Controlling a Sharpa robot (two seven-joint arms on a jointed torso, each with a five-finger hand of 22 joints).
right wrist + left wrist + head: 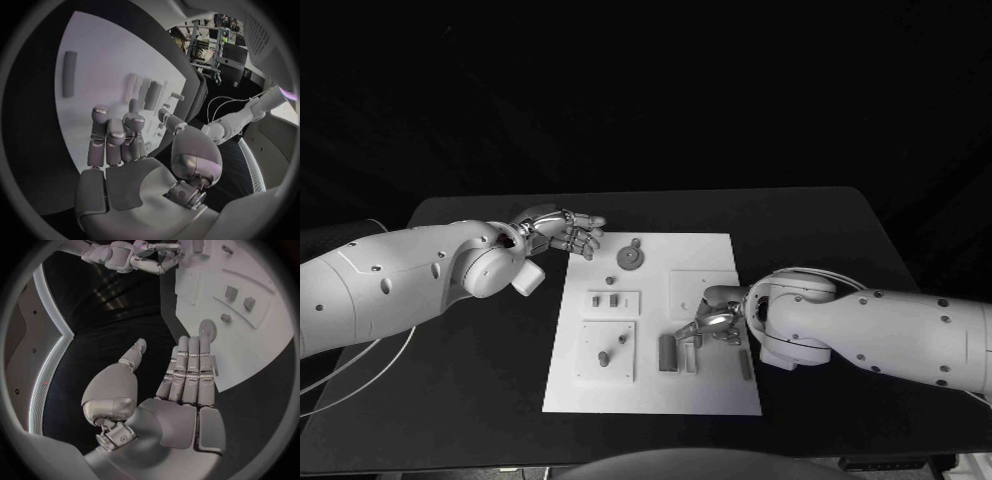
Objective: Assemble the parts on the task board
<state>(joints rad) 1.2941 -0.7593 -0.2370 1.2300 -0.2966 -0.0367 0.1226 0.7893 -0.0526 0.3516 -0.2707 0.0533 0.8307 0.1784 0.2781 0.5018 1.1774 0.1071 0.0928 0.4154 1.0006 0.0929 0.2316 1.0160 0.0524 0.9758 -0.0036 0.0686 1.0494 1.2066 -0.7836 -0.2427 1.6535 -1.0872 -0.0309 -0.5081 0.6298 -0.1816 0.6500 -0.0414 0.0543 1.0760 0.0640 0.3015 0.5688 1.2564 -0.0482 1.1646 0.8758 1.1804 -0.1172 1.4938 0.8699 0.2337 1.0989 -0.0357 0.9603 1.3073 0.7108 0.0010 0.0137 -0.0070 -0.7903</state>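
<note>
Here both hands, left hand (567, 233) and right hand (711, 325), hover empty over the task board (718, 390).

A robotics laboratory or test cell. A black table (776, 215) stands against an unlit black backdrop and carries a white task board (711, 250) with recessed seats and small parts (630, 256), an arrangement typical of a manipulation bench. In the right wrist view, metal-framed equipment racks (203, 47) and dark monitors (232, 52) stand beyond the table, with loose cables (219, 102) trailing near them.
</note>
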